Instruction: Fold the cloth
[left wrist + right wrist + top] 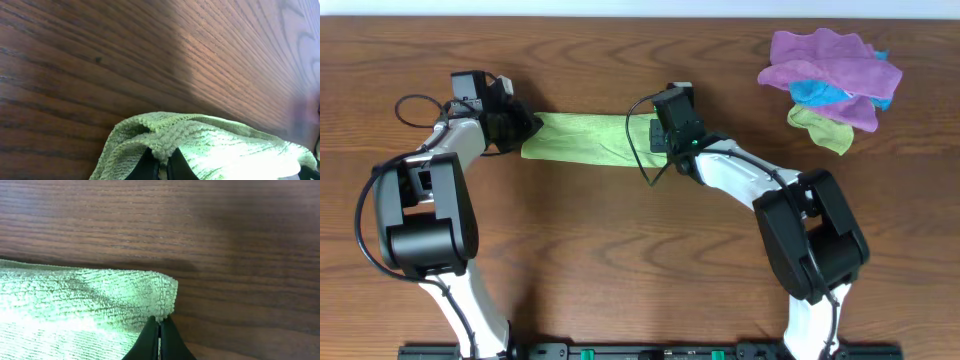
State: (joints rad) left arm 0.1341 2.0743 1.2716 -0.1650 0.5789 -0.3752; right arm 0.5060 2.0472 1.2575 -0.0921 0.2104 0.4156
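Note:
The lime-green cloth lies as a folded strip at the back middle of the table. My left gripper is shut on its left end; the left wrist view shows the cloth bunched up between the black fingers. My right gripper is shut on the right end; the right wrist view shows the fingers pinching the cloth's corner. The white tag is not visible.
A pile of purple, blue and dull olive-green cloths lies at the back right. The wooden table extends toward the front.

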